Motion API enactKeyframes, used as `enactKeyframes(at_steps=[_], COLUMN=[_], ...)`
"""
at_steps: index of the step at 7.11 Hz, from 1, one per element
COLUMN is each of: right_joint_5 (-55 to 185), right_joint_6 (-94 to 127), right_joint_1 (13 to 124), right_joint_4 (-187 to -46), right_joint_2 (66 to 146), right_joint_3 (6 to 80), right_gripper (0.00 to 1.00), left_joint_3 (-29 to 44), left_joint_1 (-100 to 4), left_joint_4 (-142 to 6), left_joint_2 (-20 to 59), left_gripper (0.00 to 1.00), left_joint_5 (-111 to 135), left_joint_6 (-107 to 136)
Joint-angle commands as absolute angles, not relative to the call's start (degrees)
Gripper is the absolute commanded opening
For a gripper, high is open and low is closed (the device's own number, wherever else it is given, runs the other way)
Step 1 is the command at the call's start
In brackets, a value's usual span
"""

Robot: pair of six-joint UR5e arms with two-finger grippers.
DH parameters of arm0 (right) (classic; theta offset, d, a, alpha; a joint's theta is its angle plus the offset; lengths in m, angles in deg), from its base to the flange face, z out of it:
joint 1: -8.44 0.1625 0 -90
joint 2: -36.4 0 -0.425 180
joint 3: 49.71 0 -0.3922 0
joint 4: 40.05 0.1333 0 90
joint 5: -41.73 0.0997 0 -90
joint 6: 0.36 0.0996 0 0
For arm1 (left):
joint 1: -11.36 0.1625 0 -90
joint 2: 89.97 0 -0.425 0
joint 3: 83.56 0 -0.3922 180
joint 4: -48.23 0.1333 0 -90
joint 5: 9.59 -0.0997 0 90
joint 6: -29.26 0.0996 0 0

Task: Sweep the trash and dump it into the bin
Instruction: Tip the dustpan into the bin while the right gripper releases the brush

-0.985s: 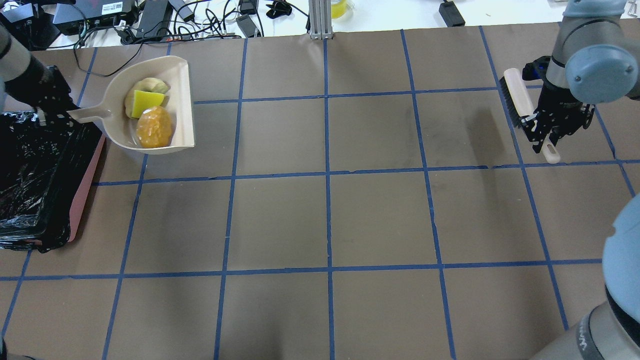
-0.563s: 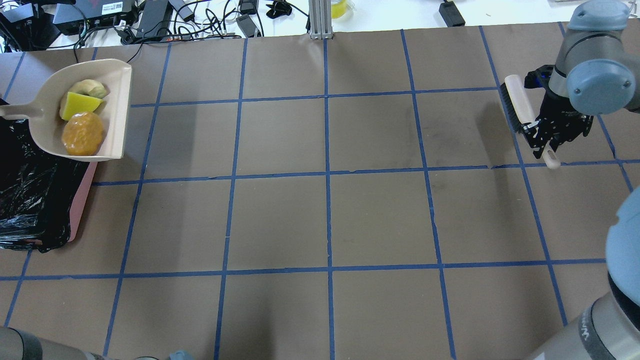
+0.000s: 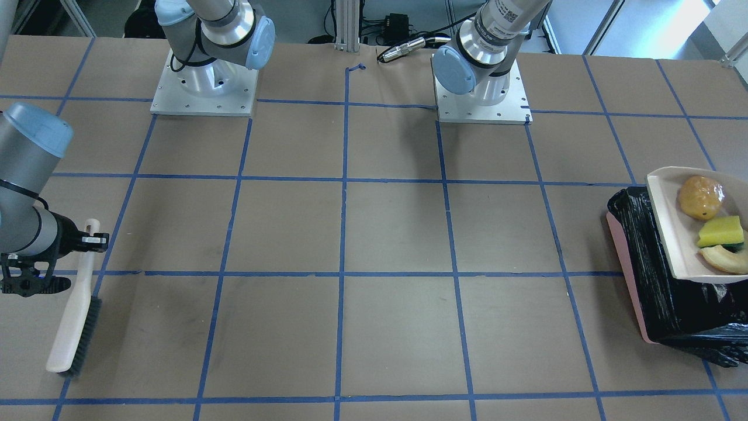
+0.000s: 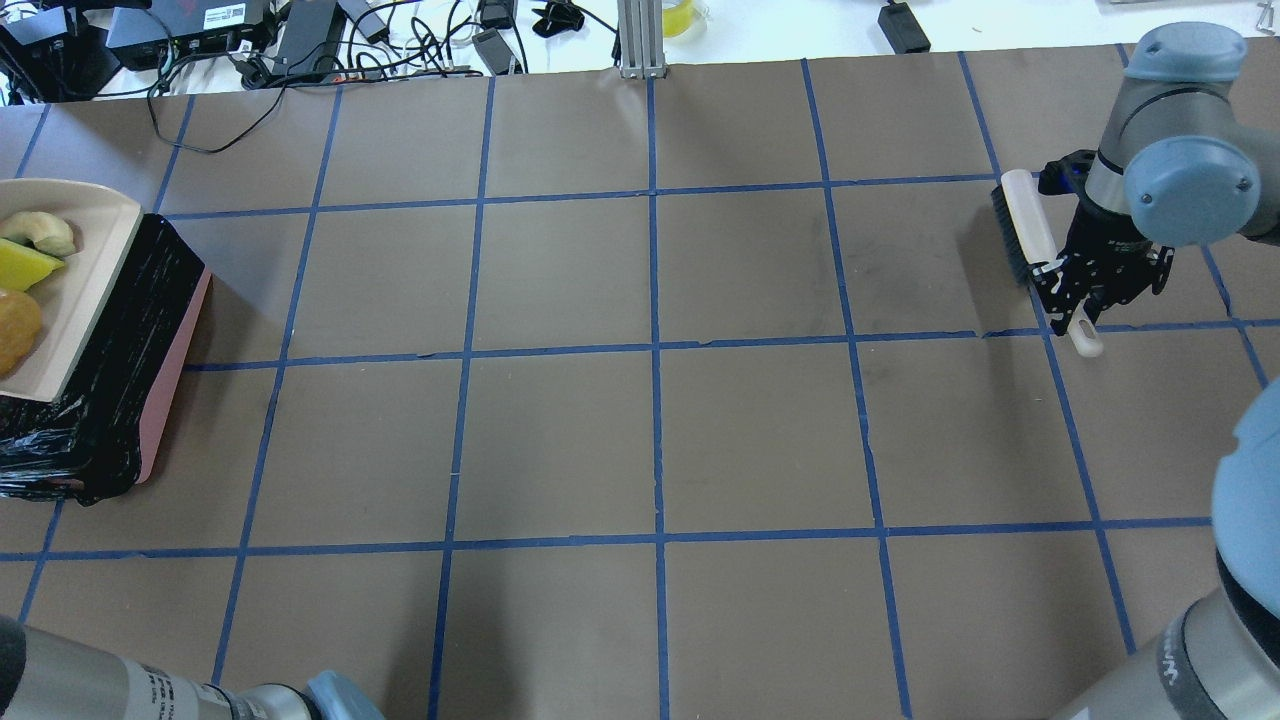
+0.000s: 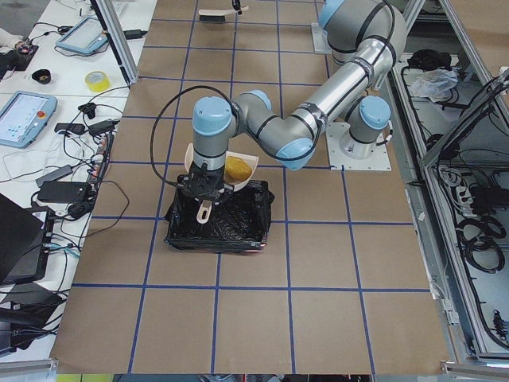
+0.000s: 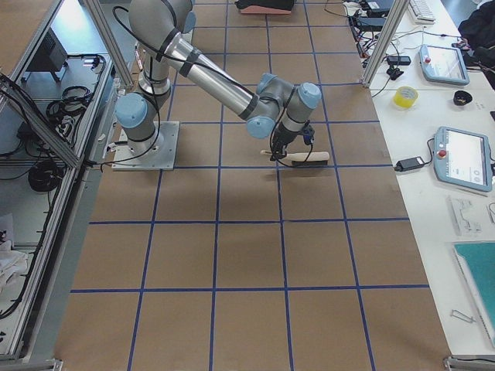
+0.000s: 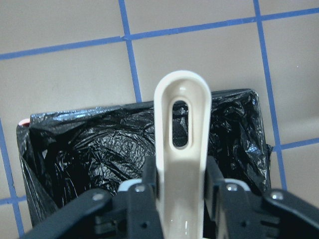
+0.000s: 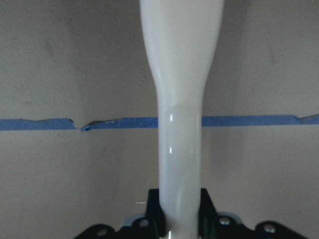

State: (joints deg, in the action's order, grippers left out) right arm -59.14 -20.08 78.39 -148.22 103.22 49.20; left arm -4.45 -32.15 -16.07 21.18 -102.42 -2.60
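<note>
The beige dustpan (image 4: 70, 300) hangs over the bin (image 4: 150, 330), a pink container lined with a black bag, at the table's left end. In the pan lie the golden-brown lump (image 3: 700, 197), the yellow-green wedge (image 3: 720, 231) and the pale rind slice (image 3: 724, 258). My left gripper (image 7: 180, 172) is shut on the dustpan handle (image 7: 180, 114), above the open bag (image 7: 99, 154). My right gripper (image 4: 1068, 295) is shut on the handle of the brush (image 4: 1018, 225) at the far right, with the bristles at table level (image 3: 73, 327).
Cables and electronics (image 4: 300, 40) lie past the table's far edge, with an aluminium post (image 4: 640, 40) at mid-edge. The two arm bases (image 3: 204, 82) (image 3: 482, 93) stand at the robot's side. Blue tape lines divide the brown table into squares.
My left arm has carried the dustpan with the three pieces leftward, from beside the bin to over it. My right gripper with the brush has shifted slightly toward the robot.
</note>
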Motion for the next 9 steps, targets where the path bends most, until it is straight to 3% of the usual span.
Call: enactKeyframes(at_steps=[1, 2, 3, 4, 5, 9], right_joint_5=[-59.1, -59.2, -59.2, -59.2, -59.2, -59.2], right_joint_6=[-20.3, -20.1, -20.0, -20.2, -20.2, -20.3], right_joint_1=[78.4, 78.4, 78.4, 78.4, 78.4, 78.5], right_joint_4=[-148.6, -148.6, -148.7, -149.7, -149.9, -149.9], right_joint_2=[102.9, 102.9, 103.0, 102.8, 102.7, 103.5], right_joint_3=[49.8, 49.7, 49.7, 49.8, 49.8, 49.0], right_gripper=[0.0, 0.04, 0.31, 0.83, 0.97, 1.0], left_joint_3=[-6.3, -6.9, -7.0, -7.1, -7.2, -7.3], left_joint_1=[-30.8, -30.4, -29.3, -29.2, -29.2, -29.2], left_joint_4=[-6.3, -5.7, -5.4, 0.4, 5.5, 8.7], left_joint_2=[25.4, 26.5, 27.4, 28.0, 28.8, 29.4], left_gripper=[0.0, 0.0, 0.0, 0.0, 0.0, 0.0], left_joint_5=[-101.9, -100.8, -96.2, -94.2, -93.8, -78.3], left_joint_6=[6.2, 10.3, 11.7, 12.5, 14.7, 16.2])
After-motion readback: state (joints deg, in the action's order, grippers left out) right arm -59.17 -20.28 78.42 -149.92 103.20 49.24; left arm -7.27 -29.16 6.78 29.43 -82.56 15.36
